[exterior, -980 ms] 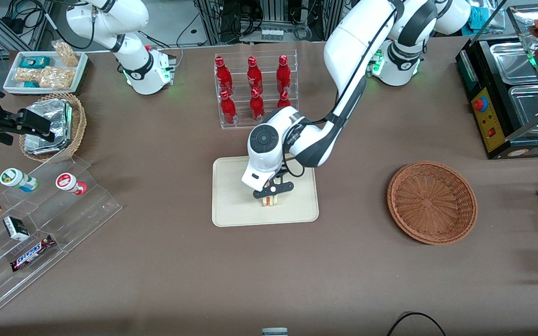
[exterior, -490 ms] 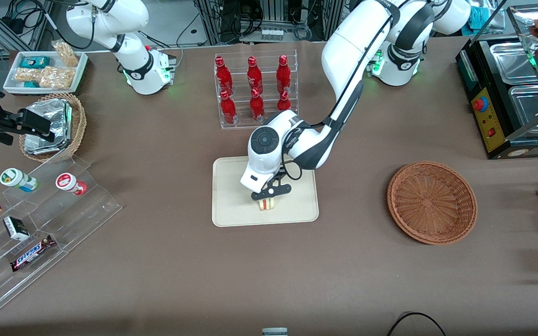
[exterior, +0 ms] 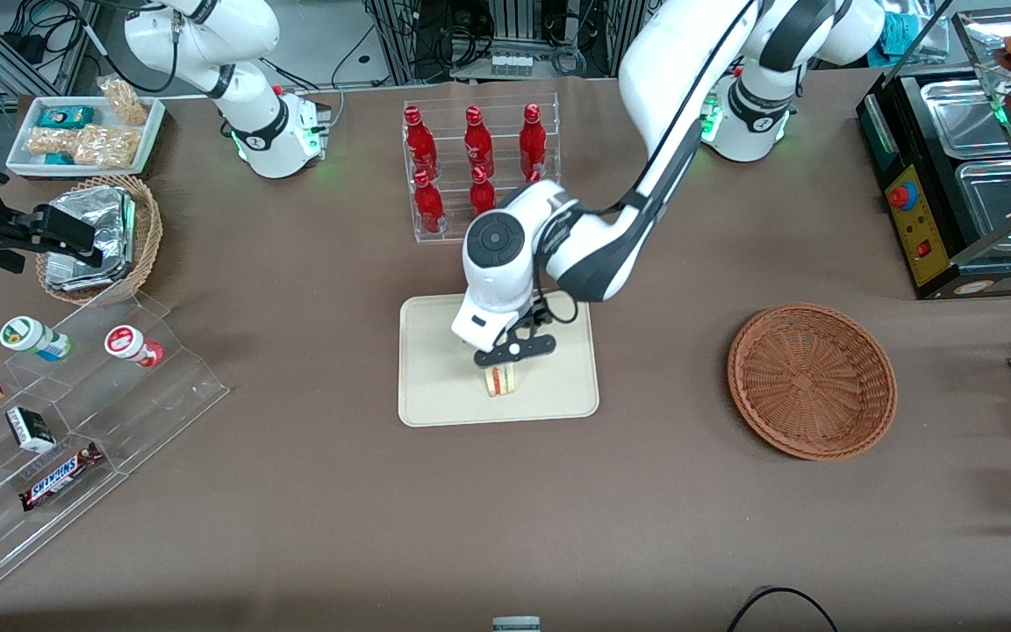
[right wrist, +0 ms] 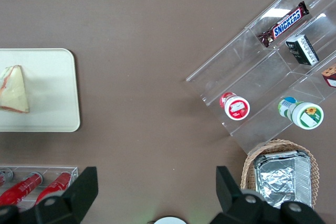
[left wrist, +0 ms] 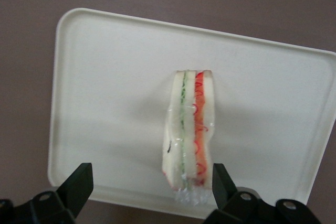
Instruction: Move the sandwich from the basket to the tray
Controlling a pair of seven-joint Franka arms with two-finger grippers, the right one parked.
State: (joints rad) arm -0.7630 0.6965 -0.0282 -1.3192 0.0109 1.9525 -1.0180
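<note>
The sandwich (exterior: 500,380) stands on its edge on the cream tray (exterior: 435,395), wrapped in clear film, with its green and red filling layers showing in the left wrist view (left wrist: 190,135). It also shows in the right wrist view (right wrist: 14,89). My left gripper (exterior: 512,350) hangs just above the sandwich, open and holding nothing; its two black fingers (left wrist: 77,183) stand wide apart to either side of the sandwich's near end. The reddish-brown wicker basket (exterior: 811,381) lies empty toward the working arm's end of the table.
A clear rack of red bottles (exterior: 477,167) stands just farther from the front camera than the tray. Toward the parked arm's end are a clear stepped display (exterior: 75,421) with snacks, a tan basket of foil packets (exterior: 102,237) and a white snack tray (exterior: 84,132).
The fingers have opened off the sandwich and the gripper has risen a little. The sandwich stays on the tray.
</note>
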